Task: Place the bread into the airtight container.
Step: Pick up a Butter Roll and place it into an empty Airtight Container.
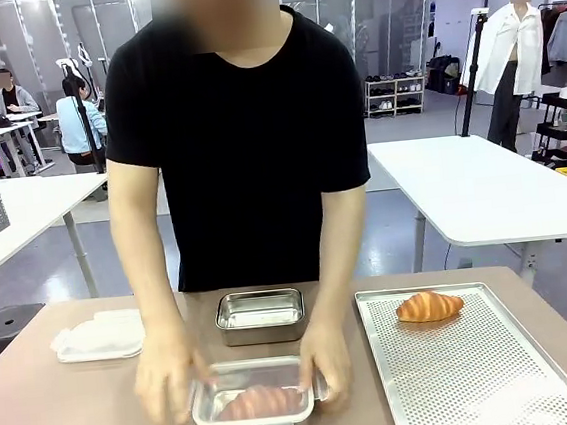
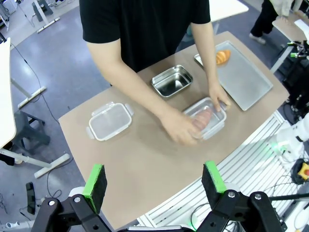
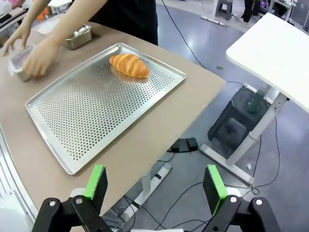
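One bread (image 1: 259,402) lies inside a metal airtight container (image 1: 204,413) near the table's front edge; a clear lid seems to sit on it. The person's hands (image 1: 166,376) press on both of its ends. The same container (image 2: 216,126) sits mid-table in the left wrist view. A second bread, a golden croissant (image 1: 429,306), lies on the perforated tray (image 1: 480,374) at the right, and this croissant (image 3: 128,65) is at the tray's far end in the right wrist view. My left gripper (image 2: 153,181) hangs open high above the table's near edge. My right gripper (image 3: 154,181) is open, off the table beyond the tray's (image 3: 91,111) corner.
An empty metal container (image 1: 261,315) stands behind the filled one. A clear clip lid (image 2: 110,121) lies at the table's left side, where the front view shows it as a white lid (image 1: 100,336). The person stands at the far edge. White tables stand behind.
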`<state>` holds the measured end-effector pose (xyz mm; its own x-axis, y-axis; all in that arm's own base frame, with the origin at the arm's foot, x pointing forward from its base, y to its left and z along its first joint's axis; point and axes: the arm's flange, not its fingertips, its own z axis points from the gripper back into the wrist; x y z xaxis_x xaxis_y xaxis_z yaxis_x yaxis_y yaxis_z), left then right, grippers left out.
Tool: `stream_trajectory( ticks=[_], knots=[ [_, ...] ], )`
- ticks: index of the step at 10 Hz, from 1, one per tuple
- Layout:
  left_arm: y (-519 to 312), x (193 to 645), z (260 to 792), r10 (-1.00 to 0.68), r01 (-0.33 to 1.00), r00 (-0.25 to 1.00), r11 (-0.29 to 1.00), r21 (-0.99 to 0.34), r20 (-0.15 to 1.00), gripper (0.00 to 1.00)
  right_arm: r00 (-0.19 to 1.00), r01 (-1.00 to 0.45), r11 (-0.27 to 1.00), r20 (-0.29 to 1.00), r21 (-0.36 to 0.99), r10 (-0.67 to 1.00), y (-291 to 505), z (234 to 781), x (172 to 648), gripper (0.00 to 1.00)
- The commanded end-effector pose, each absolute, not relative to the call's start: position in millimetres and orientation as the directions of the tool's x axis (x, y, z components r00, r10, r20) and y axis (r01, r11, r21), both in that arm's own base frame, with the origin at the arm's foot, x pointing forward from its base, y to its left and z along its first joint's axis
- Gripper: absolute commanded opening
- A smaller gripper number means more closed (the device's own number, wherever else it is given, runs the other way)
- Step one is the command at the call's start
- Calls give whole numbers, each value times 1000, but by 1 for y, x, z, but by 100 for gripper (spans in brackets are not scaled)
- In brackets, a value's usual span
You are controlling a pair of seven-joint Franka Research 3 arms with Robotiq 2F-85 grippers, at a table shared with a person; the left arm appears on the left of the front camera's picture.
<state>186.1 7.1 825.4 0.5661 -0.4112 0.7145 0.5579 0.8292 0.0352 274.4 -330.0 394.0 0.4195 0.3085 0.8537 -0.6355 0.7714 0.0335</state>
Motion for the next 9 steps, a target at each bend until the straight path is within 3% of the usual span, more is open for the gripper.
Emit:
stream_trajectory(
  ticks=[1, 9],
  knots=[
    [6, 186, 828, -415, 559, 565, 828, 39, 713, 100, 425, -633, 773, 854, 42, 301, -330, 396, 274, 100],
    [6, 186, 828, -415, 559, 565, 828, 39, 713, 100, 425, -633, 773, 854, 42, 301, -330, 396, 274, 100]
  ],
)
